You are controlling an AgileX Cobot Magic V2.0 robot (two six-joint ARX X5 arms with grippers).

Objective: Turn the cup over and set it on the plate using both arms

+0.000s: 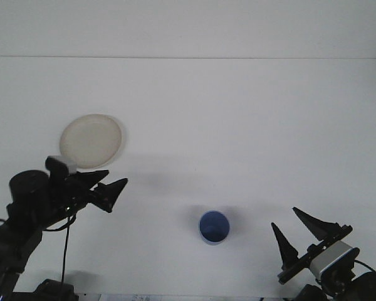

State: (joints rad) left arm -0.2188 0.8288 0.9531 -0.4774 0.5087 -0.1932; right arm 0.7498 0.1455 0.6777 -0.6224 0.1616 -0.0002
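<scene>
While the blue cup [214,227] stands untouched on the white bench [238,125], mouth seemingly upward, the left gripper [110,187] hangs raised with its fingers [116,188] spread apart and holding nothing; the cup lies to the right of and below those fingers, well apart from them. The right gripper [299,233] is held raised at the near edge, its fingers [314,222] likewise parted and empty, with the cup to their left, nearer than it is to the left pair. The plate [91,140] lies just beyond the left fingers, up and to their left, bare.

Judged risks: the cup is light and tall for its base, so a finger arriving off-centre could push it over or send it sliding on the smooth top before any grip closes. Turning it over between two arms calls for a handover, and a release made too soon would drop it. The left arm works close to the plate, and a low sweep could nudge the plate away from where the cup must land.

The bench is a plain, uniform white sheet with soft shadows beneath both arms; behind it a pale wall meets the surface along a straight line. Nothing else stands on it.
</scene>
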